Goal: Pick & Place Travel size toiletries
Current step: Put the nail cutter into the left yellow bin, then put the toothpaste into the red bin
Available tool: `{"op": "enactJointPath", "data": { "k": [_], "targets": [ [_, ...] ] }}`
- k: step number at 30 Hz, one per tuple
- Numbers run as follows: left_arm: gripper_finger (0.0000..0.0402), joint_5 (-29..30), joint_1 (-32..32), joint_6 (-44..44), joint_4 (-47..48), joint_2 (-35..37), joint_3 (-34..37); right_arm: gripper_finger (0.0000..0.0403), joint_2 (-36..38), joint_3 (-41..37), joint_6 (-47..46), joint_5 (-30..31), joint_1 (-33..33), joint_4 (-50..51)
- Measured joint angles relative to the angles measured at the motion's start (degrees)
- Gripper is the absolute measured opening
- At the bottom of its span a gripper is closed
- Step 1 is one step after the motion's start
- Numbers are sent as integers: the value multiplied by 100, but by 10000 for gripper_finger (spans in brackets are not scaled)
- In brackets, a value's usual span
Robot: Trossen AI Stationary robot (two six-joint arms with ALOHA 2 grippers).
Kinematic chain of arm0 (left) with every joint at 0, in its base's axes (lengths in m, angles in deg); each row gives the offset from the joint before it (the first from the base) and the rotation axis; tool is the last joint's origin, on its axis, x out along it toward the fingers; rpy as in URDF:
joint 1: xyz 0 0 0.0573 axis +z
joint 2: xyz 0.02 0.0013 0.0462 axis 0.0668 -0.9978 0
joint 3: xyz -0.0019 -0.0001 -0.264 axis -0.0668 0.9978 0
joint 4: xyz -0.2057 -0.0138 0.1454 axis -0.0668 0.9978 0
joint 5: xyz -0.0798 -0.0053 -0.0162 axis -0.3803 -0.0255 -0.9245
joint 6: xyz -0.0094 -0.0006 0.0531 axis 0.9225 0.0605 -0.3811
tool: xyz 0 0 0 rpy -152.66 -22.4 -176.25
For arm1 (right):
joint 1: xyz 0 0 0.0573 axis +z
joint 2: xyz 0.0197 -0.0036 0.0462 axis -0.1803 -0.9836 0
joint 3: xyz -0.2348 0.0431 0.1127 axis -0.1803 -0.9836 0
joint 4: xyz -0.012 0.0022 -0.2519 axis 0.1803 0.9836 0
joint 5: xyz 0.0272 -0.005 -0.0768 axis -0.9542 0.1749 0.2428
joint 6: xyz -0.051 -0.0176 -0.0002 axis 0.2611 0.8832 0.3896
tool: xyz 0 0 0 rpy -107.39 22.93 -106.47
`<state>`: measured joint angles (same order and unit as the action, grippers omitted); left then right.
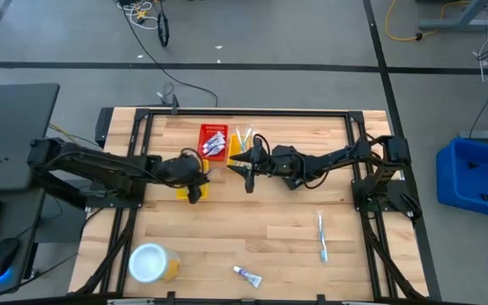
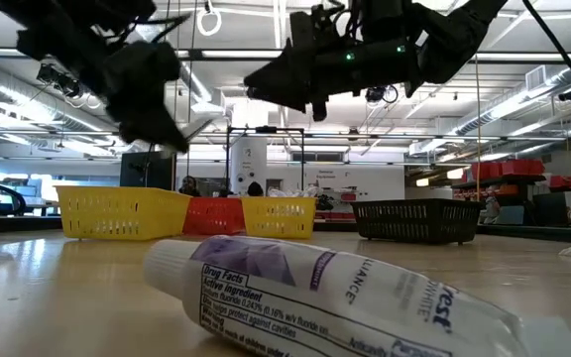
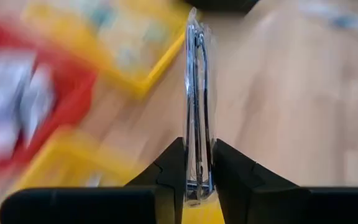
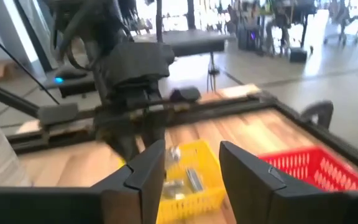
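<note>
My left gripper (image 1: 196, 181) hovers over a small yellow basket (image 1: 191, 190), shut on a slim silvery item (image 3: 196, 93). In the right wrist view this yellow basket (image 4: 191, 177) holds similar silvery pieces, with the left gripper (image 4: 135, 124) just above it. My right gripper (image 4: 191, 158) is open and empty, near the table's middle (image 1: 246, 169), facing the left gripper. A red basket (image 1: 213, 141) holds small white tubes. A second yellow basket (image 1: 243, 142) holds thin toothbrushes. A toothbrush (image 1: 322, 236) and a white tube (image 1: 246, 274) lie flat on the table. My left gripper pinches the slim silvery item by one end (image 3: 197, 165) between its two fingers (image 3: 166, 168). The rest of the item runs out past the fingertips, in line with them. The fingers slant down to the right, and the item is lifted clear over the yellow basket.
A white-topped yellow round container (image 1: 152, 263) stands at the near left corner. A black basket (image 2: 419, 220) shows in the low view, right of the red and yellow ones. The white tube (image 2: 325, 297) fills the low view's foreground. Bare wood lies between the baskets and the near edge.
</note>
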<state>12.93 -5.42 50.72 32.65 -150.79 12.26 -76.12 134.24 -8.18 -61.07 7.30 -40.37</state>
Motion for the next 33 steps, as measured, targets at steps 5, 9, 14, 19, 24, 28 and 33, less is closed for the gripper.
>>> {"op": "enactJointPath", "data": {
  "k": [5,9,14,19,24,28,33],
  "targets": [
    [69,460,0,1811,1626,157,0,169,0,0,-208,27,0,205],
    [70,393,2,2578,2291,-58,5,167,-2,0,-187,25,0,202],
    [82,54,0,2527,2161,-485,4,153,-2,0,-184,25,0,246],
    [93,46,2,2284,2032,-755,4,137,-2,0,-183,15,2,347],
    [115,107,2,2131,2029,-781,4,128,-2,0,-104,10,0,410],
    [134,121,0,2112,1990,-781,4,126,-2,0,142,8,6,455],
    [151,109,2,1865,1981,-781,-232,128,-2,0,159,6,4,582]
  ]
}}
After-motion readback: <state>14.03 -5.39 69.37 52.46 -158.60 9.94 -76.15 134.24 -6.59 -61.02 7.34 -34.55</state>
